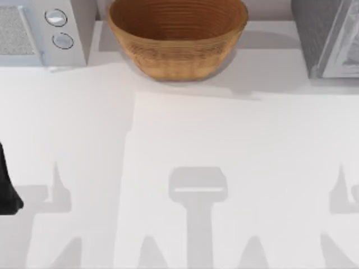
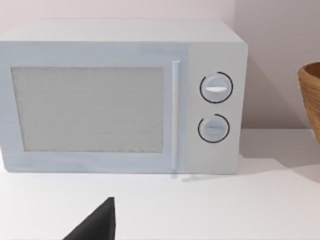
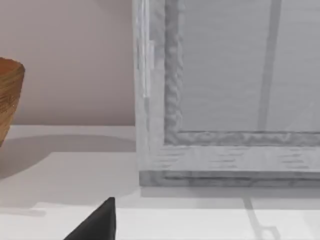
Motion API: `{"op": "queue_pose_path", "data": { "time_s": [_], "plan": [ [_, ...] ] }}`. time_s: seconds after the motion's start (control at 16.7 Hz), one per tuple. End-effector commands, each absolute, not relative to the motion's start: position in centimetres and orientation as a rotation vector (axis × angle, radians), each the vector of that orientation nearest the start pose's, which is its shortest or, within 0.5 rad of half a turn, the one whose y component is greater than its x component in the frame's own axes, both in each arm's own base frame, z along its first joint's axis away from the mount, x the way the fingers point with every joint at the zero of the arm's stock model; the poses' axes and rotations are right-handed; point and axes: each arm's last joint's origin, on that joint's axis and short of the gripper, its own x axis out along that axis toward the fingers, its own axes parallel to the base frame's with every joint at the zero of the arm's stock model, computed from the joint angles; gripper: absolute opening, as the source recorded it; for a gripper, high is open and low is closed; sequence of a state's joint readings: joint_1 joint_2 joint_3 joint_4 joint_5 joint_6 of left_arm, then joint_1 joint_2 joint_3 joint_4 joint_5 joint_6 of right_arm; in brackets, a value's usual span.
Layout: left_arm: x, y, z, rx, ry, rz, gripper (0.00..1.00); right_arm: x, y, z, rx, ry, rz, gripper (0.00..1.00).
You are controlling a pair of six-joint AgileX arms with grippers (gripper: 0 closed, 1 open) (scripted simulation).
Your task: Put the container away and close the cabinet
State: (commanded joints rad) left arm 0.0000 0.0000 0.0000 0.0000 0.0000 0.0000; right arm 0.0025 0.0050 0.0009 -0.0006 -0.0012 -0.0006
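Observation:
The container is out of view. The grey cabinet [image 1: 328,39] stands at the table's back right corner; in the right wrist view its pale front frame [image 3: 225,150] rises close ahead, and I cannot tell whether its door is open or shut. My left arm [image 1: 7,190] is a dark shape at the left edge of the table, and a black part of the left gripper [image 2: 97,225] pokes into its wrist view, facing the microwave. A black part of my right gripper [image 3: 97,225] sits low in the right wrist view, in front of the cabinet.
A white microwave [image 1: 45,31] with two round dials and a shut door [image 2: 90,110] stands at the back left. A large woven tan basket [image 1: 176,36] sits at the back middle, between the microwave and the cabinet. The white tabletop [image 1: 185,145] spreads in front.

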Motion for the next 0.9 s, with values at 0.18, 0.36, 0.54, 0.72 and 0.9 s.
{"op": "queue_pose_path", "data": {
  "time_s": [0.18,0.36,0.54,0.72,0.9],
  "plan": [
    [10.6,-0.1,16.0,0.000,0.000,0.000,1.00,10.8,-0.5,17.1,0.005,-0.026,0.005,1.00],
    [10.6,-0.1,16.0,0.000,0.000,0.000,1.00,11.6,-1.5,18.7,-0.004,-0.052,0.004,1.00],
    [10.6,-0.1,16.0,0.000,0.000,0.000,1.00,13.1,-3.3,19.9,-0.018,-0.053,0.002,1.00],
    [10.6,-0.1,16.0,0.000,0.000,0.000,1.00,14.9,-6.1,20.4,-0.021,-0.032,0.001,1.00],
    [10.6,-0.1,16.0,0.000,0.000,0.000,1.00,16.4,-9.9,19.8,-0.007,-0.002,0.001,1.00]
  ]
}}
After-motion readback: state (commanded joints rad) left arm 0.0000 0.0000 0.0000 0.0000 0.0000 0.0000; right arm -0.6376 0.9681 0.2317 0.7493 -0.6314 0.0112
